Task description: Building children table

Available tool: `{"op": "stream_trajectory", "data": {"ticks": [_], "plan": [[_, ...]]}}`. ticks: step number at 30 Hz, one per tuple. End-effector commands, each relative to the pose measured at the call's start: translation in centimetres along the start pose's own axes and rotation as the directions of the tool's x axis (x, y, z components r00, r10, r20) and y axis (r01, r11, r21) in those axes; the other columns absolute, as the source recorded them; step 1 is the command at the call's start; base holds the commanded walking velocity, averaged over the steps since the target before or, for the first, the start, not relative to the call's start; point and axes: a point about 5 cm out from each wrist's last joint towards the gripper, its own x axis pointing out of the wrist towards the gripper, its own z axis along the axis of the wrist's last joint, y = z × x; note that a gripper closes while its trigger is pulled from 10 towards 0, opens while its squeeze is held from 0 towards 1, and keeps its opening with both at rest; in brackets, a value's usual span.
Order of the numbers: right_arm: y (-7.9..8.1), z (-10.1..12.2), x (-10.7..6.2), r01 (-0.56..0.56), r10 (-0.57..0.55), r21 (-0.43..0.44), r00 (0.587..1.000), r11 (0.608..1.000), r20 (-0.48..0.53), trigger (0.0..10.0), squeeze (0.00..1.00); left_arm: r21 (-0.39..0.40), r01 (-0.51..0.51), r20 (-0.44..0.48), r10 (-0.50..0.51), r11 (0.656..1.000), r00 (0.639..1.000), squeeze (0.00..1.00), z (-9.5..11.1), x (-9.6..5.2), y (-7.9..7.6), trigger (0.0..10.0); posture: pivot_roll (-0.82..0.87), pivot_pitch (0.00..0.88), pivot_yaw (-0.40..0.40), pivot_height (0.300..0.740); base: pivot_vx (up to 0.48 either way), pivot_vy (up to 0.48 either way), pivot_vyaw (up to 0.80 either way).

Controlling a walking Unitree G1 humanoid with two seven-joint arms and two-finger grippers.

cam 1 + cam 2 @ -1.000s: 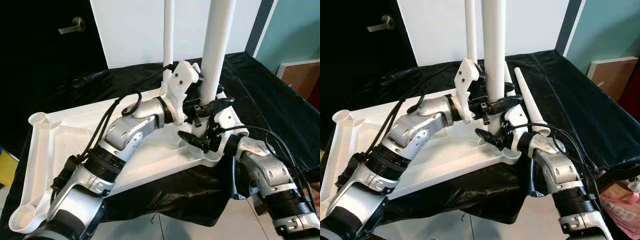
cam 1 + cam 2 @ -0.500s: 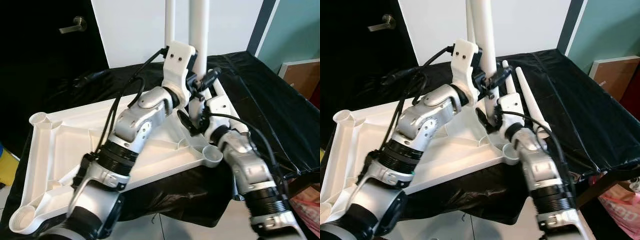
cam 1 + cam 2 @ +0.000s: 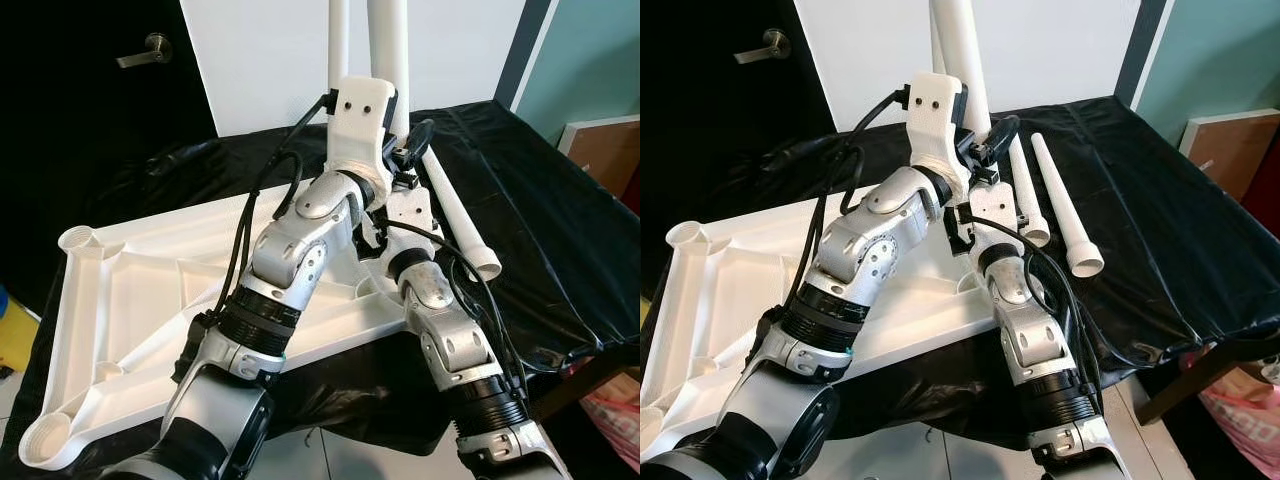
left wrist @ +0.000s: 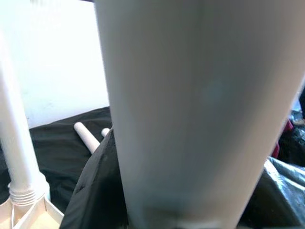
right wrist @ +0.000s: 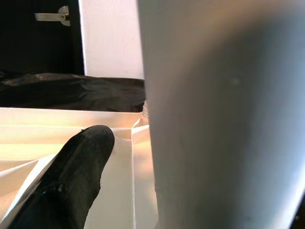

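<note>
**Table leg held upright over inverted tabletop**

Held leg [image 3: 388, 45]: white tube, approx. upright, rising out of frame at the top. Lower end sits above the near-right corner area of the tabletop [image 3: 130, 290]; the exact seat point is hidden behind the wrists.

Tabletop: white moulded plastic, underside up, ribs visible. Round corner sockets at far-left [image 3: 78, 238] and near-left [image 3: 40, 440], both open w/ nothing in them. A second leg [image 3: 338, 40] stands upright in the far-right corner; its threaded base shows in the left wrist view [image 4: 26, 193].

Left gripper [image 3: 385, 150]: wrapped against the held leg from the robot's left, white wrist housing uppermost. Left wrist view has the tube right up against the lens. Appears clamped on the leg.

Right gripper [image 3: 395, 200]: just below the left one, at the same tube. One black finger [image 5: 71, 176] shows beside the tube; other finger is hidden, so grip state can't be told.

Surroundings: two loose legs [image 3: 1065, 215] lie side by side on the black cloth [image 3: 540, 200], to the right of the tabletop. Dark door w/ lever handle [image 3: 143, 50] at far left.
</note>
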Motion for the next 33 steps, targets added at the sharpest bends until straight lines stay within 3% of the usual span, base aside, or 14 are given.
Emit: {"op": "stream_trajectory", "data": {"ticks": [1,3,4,5,6,7,20,21,22,23,28,29,32,33], "plan": [[0.7,0.8,0.5,-0.018,0.019,-0.017,0.999,1.0,0.027,10.0,0.0,0.002,0.072,0.008,-0.072,0.997,0.997,0.0,0.3,0.4,-1.8,10.0,-0.13,0.0,0.036,0.74,0.0,0.0,0.0],[0.6,0.9,0.6,-0.004,0.005,-0.027,0.999,1.0,0.033,10.0,0.0,0.004,0.072,0.007,-0.072,0.997,0.997,0.0,0.3,0.4,-1.9,10.0,-0.13,0.0,0.032,0.74,0.0,0.0,0.0],[0.6,1.0,0.7,0.001,0.0,-0.034,0.999,0.999,0.038,4.2,0.0,0.007,0.074,0.007,-0.074,0.997,0.997,0.0,0.3,0.4,-2.1,10.0,-0.13,0.0,0.028,0.74,0.0,0.0,0.0],[0.6,1.0,0.7,0.001,0.0,-0.034,0.999,0.999,0.038,4.2,0.0,0.007,0.074,0.007,-0.074,0.997,0.997,0.0,0.3,0.4,-2.1,10.0,-0.13,0.0,0.028,0.74,0.0,0.0,0.0],[0.6,1.0,0.7,0.006,-0.004,-0.041,0.999,0.999,0.044,0.2,0.0,0.008,0.073,0.008,-0.073,0.997,0.997,0.0,0.3,0.4,-2.2,10.0,-0.14,0.0,0.024,0.74,0.0,0.0,0.0],[0.7,1.0,0.7,0.003,-0.002,-0.041,0.999,0.999,0.038,0.0,0.0,0.01,0.072,0.009,-0.072,0.997,0.997,0.0,0.3,0.5,-2.2,10.0,-0.14,0.0,0.023,0.74,0.0,0.0,0.0],[0.5,0.0,-0.1,-0.024,0.024,-0.048,1.0,0.999,-0.014,0.0,0.0,0.005,0.101,0.013,-0.101,0.995,0.995,0.0,0.1,0.7,-2.8,10.0,-0.17,0.006,0.021,0.74,0.0,0.0,0.0],[0.4,-0.1,-0.2,-0.024,0.023,-0.045,1.0,0.999,-0.017,3.3,0.0,-0.006,0.117,0.017,-0.117,0.993,0.993,0.45,0.2,0.6,-2.9,10.0,-0.17,0.005,0.02,0.74,0.0,0.0,0.0],[0.4,-0.3,-0.3,-0.027,0.026,-0.04,0.999,0.999,-0.028,4.4,0.0,-0.032,0.143,0.031,-0.142,0.989,0.989,0.95,0.3,0.5,-3.0,10.0,-0.17,0.006,0.02,0.74,0.0,0.0,0.0],[0.4,-0.5,-0.3,-0.027,0.026,-0.028,0.999,0.999,-0.043,10.0,0.0,-0.071,0.165,0.057,-0.161,0.984,0.985,1.0,0.5,0.4,-3.1,10.0,-0.17,0.002,0.022,0.74,0.0,0.0,0.0],[0.1,-0.9,-0.4,-0.004,0.006,0.03,0.997,1.0,-0.075,10.0,0.0,-0.096,0.195,0.101,-0.186,0.976,0.977,1.0,1.1,0.0,-3.2,10.0,-0.17,0.002,0.024,0.74,0.0,0.0,0.0],[0.0,-1.0,-0.4,0.011,-0.006,0.052,0.996,0.999,-0.088,10.0,0.0,-0.086,0.175,0.111,-0.165,0.981,0.98,0.07,1.3,0.1,-3.1,10.0,-0.17,0.003,0.029,0.74,0.0,0.0,0.0],[-0.2,-1.1,-0.5,0.024,-0.018,0.066,0.995,0.998,-0.097,10.0,0.0,-0.088,0.156,0.125,-0.144,0.984,0.982,0.07,1.5,0.0,-2.8,10.0,-0.16,0.003,0.03,0.74,0.0,0.0,0.0],[-0.4,-1.3,-0.5,0.046,-0.032,0.115,0.992,0.992,-0.119,10.0,0.0,-0.103,0.136,0.15,-0.12,0.985,0.981,0.0,1.9,-0.1,-2.4,10.0,-0.16,0.005,0.032,0.74,0.0,0.0,0.0]]}}
